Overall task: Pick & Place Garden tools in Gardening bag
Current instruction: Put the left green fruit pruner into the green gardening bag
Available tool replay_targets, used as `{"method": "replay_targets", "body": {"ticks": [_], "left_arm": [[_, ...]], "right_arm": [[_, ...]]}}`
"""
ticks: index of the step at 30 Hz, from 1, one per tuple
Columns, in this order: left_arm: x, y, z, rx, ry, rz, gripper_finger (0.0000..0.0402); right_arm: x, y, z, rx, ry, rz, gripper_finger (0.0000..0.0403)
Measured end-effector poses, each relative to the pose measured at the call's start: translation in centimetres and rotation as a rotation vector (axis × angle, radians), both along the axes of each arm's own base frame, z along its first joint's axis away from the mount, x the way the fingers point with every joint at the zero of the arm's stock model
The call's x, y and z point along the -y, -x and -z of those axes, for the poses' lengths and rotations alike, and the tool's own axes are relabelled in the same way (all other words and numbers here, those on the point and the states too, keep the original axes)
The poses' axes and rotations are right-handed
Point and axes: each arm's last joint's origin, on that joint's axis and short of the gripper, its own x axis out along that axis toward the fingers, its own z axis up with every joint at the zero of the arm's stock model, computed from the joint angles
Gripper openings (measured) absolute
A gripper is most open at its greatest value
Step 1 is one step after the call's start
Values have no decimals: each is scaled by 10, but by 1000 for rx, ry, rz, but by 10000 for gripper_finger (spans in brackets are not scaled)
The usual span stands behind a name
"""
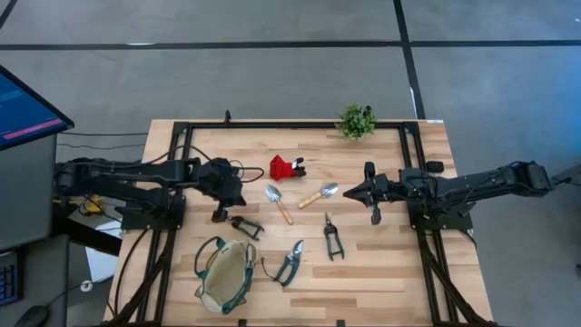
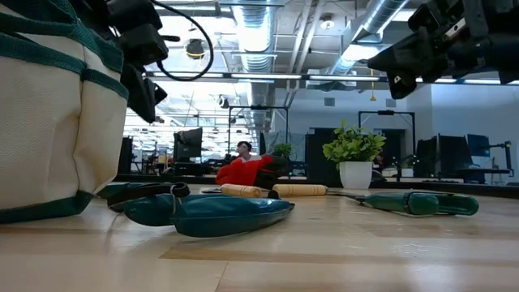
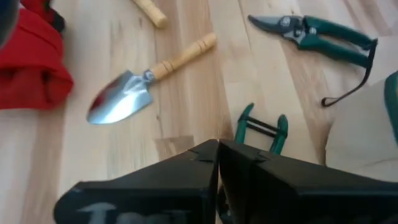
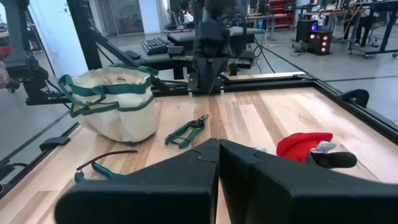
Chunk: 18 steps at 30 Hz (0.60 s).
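The tan gardening bag (image 1: 225, 275) with green trim stands near the front left, its opening up. Green-handled shears (image 1: 245, 227) lie just beside it. My left gripper (image 1: 221, 215) hangs shut and empty above the table next to these shears (image 3: 261, 127). Two wooden-handled trowels (image 1: 279, 203) (image 1: 320, 195) lie at mid-table, and a red-and-black cloth item lies behind them. Two more shears (image 1: 333, 238) (image 1: 290, 263) lie nearer the front. My right gripper (image 1: 375, 215) is shut and empty, above the table to the right of the trowels.
A small potted plant (image 1: 357, 121) stands at the far edge. A black frame (image 1: 413, 163) runs round the work area. Bare wood lies at the table's front right (image 1: 390, 282). A monitor (image 1: 27, 109) stands off the table's left side.
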Motion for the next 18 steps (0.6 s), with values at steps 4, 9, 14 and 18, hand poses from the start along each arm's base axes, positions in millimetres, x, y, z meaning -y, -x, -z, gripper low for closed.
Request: {"method": "replay_targets", "body": {"ticks": [4, 9, 14, 18], "left_arm": [[5, -8, 16, -88, -28, 4, 2], [16, -24, 33, -107, 26, 48, 2], [29, -30, 36, -85, 39, 106, 1], [35, -31, 36, -85, 34, 112, 4]], "right_arm": [[2, 0, 0, 0, 2, 13, 0], [3, 0, 1, -15, 2, 21, 0], [3, 0, 2, -23, 1, 21, 0], [3, 0, 2, -23, 2, 21, 0]]}}
